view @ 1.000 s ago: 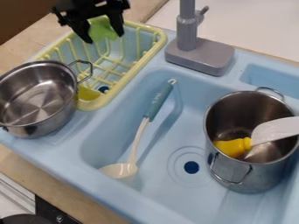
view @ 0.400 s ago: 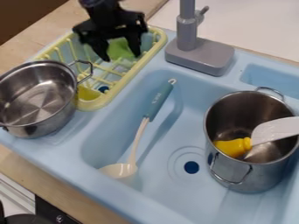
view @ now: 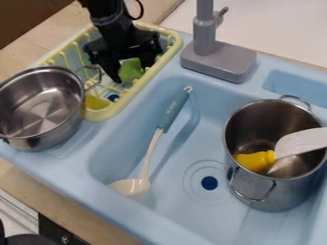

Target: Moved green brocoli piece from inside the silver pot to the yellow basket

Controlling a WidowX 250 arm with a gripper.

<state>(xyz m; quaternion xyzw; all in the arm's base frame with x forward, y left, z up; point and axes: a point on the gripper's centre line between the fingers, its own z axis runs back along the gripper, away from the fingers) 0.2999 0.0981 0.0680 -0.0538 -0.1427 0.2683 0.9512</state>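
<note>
The black gripper [view: 133, 75] hangs down inside the far part of the yellow basket [view: 148, 83], shut on the green broccoli piece [view: 131, 70]. The broccoli sits low between the two fingers, among the basket's wires; whether it touches the basket floor I cannot tell. A shallow silver pot [view: 68, 122] stands left of the basket, with nothing inside. The taller silver pot [view: 277, 194] is at the right in the sink and holds a yellow and white utensil [view: 256, 161].
A grey faucet [view: 220, 61] stands just right of the basket. In the blue sink [view: 191, 206] lies a ladle [view: 171, 112] with a teal handle. A yellow piece [view: 96, 102] is in the basket's near end.
My gripper has moved right and down from above the basket's far edge into the basket, and the green broccoli has moved down with it. The pots have stayed in place.
</note>
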